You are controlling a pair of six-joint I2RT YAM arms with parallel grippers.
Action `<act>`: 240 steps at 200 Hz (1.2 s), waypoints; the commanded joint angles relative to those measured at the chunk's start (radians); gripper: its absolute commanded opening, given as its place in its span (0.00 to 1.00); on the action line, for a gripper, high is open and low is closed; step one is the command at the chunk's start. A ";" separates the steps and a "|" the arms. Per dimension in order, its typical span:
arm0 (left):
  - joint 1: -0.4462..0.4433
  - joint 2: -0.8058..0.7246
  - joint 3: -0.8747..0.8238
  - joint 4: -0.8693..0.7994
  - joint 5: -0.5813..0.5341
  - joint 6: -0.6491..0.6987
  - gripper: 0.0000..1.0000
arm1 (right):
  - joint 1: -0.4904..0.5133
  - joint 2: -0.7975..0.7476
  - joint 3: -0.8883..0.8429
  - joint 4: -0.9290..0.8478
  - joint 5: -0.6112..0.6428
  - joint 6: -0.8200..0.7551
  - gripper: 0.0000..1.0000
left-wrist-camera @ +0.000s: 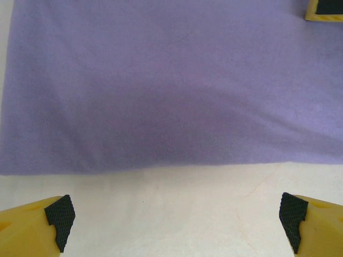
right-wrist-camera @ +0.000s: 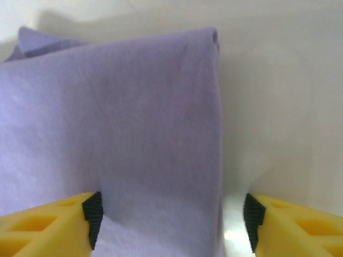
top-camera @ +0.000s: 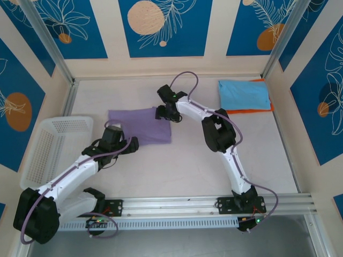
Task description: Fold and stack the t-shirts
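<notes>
Near the middle of the pale table [top-camera: 187, 171], a little toward 10 o'clock, lies the large lavender-purple cloth t-shirt [top-camera: 139, 126], folded into a flat rectangle of several layers. Out at 1 o'clock, by the far right corner, the light blue folded t-shirt [top-camera: 244, 95] rests on the orange t-shirt [top-camera: 269, 108], whose edge peeks out along the right side. A white plastic mesh basket [top-camera: 53, 142] stands at 9 o'clock, apart from the cloth.

The left gripper [left-wrist-camera: 174, 222] hangs with its jaws spread wide over bare table, just short of the purple tee's 7 o'clock edge and touching nothing. The right gripper [right-wrist-camera: 171, 219] stands at the tee's 3 o'clock edge with its jaws parted. One pad is over the cloth and the other over the table, so the folded edge runs between them unpinched.

This fabric looks light, limp and quite unbreakable, but it has no stiffness. Lifted by a single layer it would likely sag, peel open and lose its fold. The safer hold is probably the rounded 3 o'clock edge, where all the layers meet, pinched right through. A second hold on the opposite side would keep the rectangle level. Dragging it may rumple the bottom layer against the table.
</notes>
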 commanded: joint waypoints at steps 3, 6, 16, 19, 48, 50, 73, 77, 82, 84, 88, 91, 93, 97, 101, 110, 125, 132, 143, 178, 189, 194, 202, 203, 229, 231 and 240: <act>-0.010 -0.041 -0.014 0.003 0.008 -0.008 1.00 | 0.018 0.047 0.035 -0.029 -0.053 -0.006 0.66; -0.010 -0.046 -0.014 0.001 0.006 -0.009 1.00 | 0.021 0.050 0.035 -0.024 -0.057 -0.009 0.66; -0.011 -0.056 -0.019 0.001 0.007 -0.012 1.00 | 0.029 0.060 0.035 -0.013 -0.060 -0.013 0.64; -0.011 -0.060 -0.019 0.003 0.007 -0.013 1.00 | 0.033 0.063 0.037 -0.011 -0.060 -0.014 0.63; -0.010 -0.076 -0.025 -0.001 0.004 -0.019 1.00 | 0.034 0.098 0.068 0.004 -0.109 -0.027 0.46; -0.010 -0.078 -0.026 -0.001 0.004 -0.019 1.00 | 0.034 0.101 0.072 0.004 -0.112 -0.029 0.44; -0.011 -0.088 -0.027 -0.002 0.003 -0.022 1.00 | 0.035 0.119 0.117 -0.019 -0.102 -0.054 0.28; -0.010 -0.088 -0.029 -0.002 0.003 -0.023 1.00 | 0.035 0.121 0.123 -0.024 -0.096 -0.058 0.25; -0.010 -0.091 -0.029 -0.002 0.003 -0.023 1.00 | 0.031 0.120 0.127 -0.027 -0.089 -0.065 0.20; -0.010 -0.092 -0.031 -0.004 0.002 -0.023 1.00 | 0.030 0.120 0.129 -0.029 -0.088 -0.068 0.17; -0.010 -0.093 -0.031 -0.003 0.001 -0.024 1.00 | 0.027 0.118 0.133 -0.032 -0.080 -0.073 0.12; -0.010 -0.095 -0.031 -0.003 0.000 -0.024 1.00 | 0.025 0.117 0.135 -0.034 -0.074 -0.079 0.09; -0.010 -0.096 -0.031 -0.004 -0.001 -0.025 1.00 | 0.022 0.117 0.136 -0.037 -0.068 -0.083 0.07; -0.010 -0.098 -0.031 -0.006 0.000 -0.025 1.00 | 0.020 0.114 0.141 -0.045 -0.056 -0.089 0.04; -0.010 -0.100 -0.031 -0.005 -0.004 -0.025 1.00 | 0.015 0.109 0.143 -0.050 -0.041 -0.096 0.01; -0.010 -0.104 -0.032 -0.007 -0.003 -0.026 1.00 | 0.003 0.090 0.139 -0.055 -0.005 -0.115 0.00; -0.011 -0.111 -0.036 -0.007 -0.008 -0.030 1.00 | -0.023 0.043 0.112 -0.041 0.034 -0.155 0.00; -0.011 -0.116 -0.038 -0.007 -0.008 -0.031 1.00 | -0.039 0.020 0.098 -0.037 0.051 -0.173 0.00; -0.010 -0.121 -0.040 -0.007 -0.009 -0.034 1.00 | -0.063 -0.023 0.079 -0.037 0.087 -0.214 0.00; -0.010 -0.136 -0.046 -0.006 -0.011 -0.043 1.00 | -0.145 -0.149 0.023 -0.044 0.169 -0.336 0.00; -0.011 -0.138 -0.047 -0.005 -0.011 -0.046 1.00 | -0.167 -0.184 0.003 -0.048 0.200 -0.377 0.00; -0.010 -0.140 -0.047 -0.005 -0.013 -0.047 1.00 | -0.177 -0.199 -0.003 -0.051 0.213 -0.395 0.00; -0.009 -0.141 -0.048 -0.007 -0.014 -0.049 1.00 | -0.195 -0.223 -0.012 -0.060 0.224 -0.423 0.00; -0.010 -0.141 -0.049 -0.007 -0.014 -0.049 1.00 | -0.197 -0.225 -0.012 -0.062 0.226 -0.426 0.00; -0.010 -0.146 -0.051 -0.006 -0.010 -0.056 1.00 | -0.243 -0.307 -0.042 -0.074 0.269 -0.500 0.00; -0.010 -0.147 -0.051 -0.006 -0.011 -0.058 1.00 | -0.246 -0.313 -0.043 -0.073 0.273 -0.506 0.00; -0.010 -0.149 -0.051 -0.007 -0.011 -0.059 1.00 | -0.258 -0.336 -0.043 -0.081 0.290 -0.535 0.00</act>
